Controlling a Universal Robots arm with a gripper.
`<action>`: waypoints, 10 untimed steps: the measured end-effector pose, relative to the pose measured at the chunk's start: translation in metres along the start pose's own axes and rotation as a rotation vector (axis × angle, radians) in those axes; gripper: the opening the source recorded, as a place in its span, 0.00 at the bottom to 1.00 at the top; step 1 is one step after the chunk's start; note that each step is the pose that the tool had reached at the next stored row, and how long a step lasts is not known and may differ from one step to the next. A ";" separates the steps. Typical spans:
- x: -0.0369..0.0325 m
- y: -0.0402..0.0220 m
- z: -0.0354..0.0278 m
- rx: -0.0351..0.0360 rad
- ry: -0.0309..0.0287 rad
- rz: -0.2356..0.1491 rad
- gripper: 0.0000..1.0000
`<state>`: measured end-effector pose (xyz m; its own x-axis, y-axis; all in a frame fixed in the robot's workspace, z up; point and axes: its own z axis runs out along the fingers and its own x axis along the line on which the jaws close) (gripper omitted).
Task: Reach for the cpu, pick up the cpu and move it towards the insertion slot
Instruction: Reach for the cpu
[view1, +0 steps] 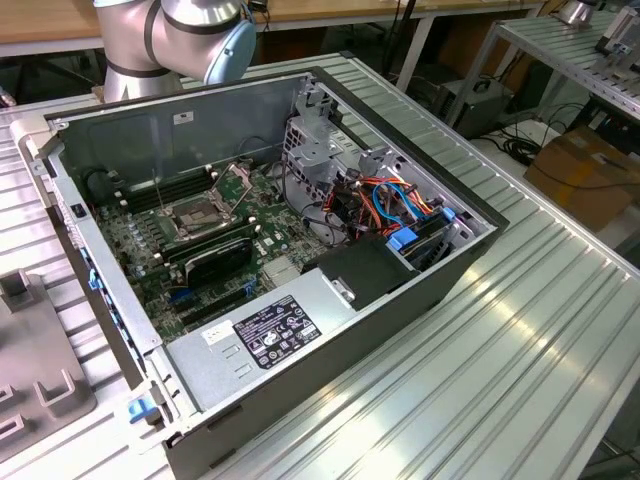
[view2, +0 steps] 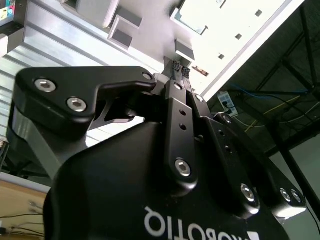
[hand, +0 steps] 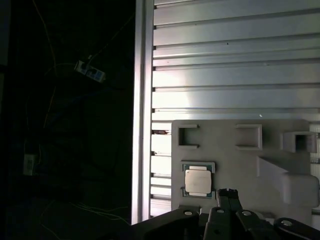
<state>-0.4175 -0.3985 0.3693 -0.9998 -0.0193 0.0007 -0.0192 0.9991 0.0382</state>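
The cpu (hand: 198, 181), a small silver-grey square chip, lies flat in a recess of a grey fixture plate (hand: 240, 165) in the first wrist view. My gripper (hand: 227, 192) hangs above the plate just beside the chip, apart from it, with its black fingertips pressed together and nothing between them. The second wrist view shows the same shut fingertips (view2: 176, 65) over the pale plate. In the exterior view, the insertion slot (view1: 200, 214) sits on the motherboard inside the open computer case (view1: 420, 300), with its silver bracket (view1: 238, 180) hinged up.
Ribbed aluminium table (hand: 235, 65) runs beyond the plate, ending at an edge (hand: 142, 100) with a dark drop past it. Raised blocks (hand: 295, 180) stand on the plate near the chip. The arm's body (view1: 170, 35) is behind the case. A grey power supply (view1: 270, 335) and cables (view1: 390, 200) fill the case.
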 end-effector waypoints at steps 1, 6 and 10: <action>0.0004 0.0000 0.0000 0.0000 0.0000 0.000 0.11; 0.0053 0.0002 0.0002 -0.0001 0.0020 0.000 0.11; 0.0236 -0.0007 0.0006 0.0000 0.0031 -0.006 0.11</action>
<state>-0.4411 -0.3997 0.3687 -0.9997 -0.0256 0.0036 -0.0254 0.9989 0.0383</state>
